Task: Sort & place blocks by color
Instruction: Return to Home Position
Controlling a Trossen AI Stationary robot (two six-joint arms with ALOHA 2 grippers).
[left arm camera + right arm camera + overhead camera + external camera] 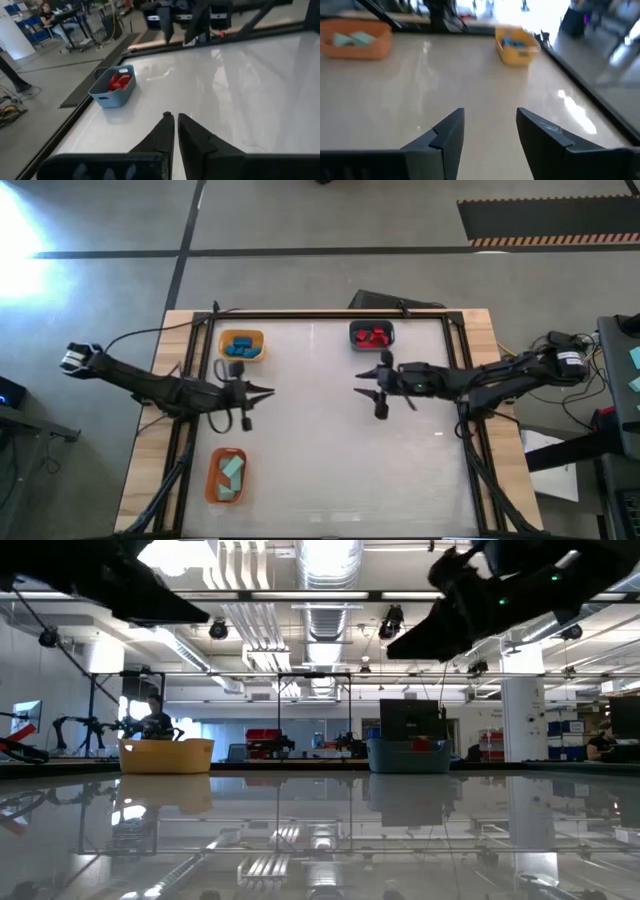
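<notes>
Blue blocks (240,348): in yellow tray (241,334). Red blocks (372,335): in grey tray (352,335). Mint blocks (231,473): in orange tray (213,480).
Left gripper (270,391): raised, fingers together, empty.
Right gripper (357,380): near grey tray, fingers apart, empty.
Step, as judged: sorting done, homing. Next: arms retract clear of trays.

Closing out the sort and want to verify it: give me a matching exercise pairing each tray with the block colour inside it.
Column one:
1. yellow tray
2. orange tray
3. blue-grey tray

Column two:
A. holds red blocks
B. holds blue blocks
C. holds mint-green blocks

Pairs: 1-B, 2-C, 3-A.
</notes>
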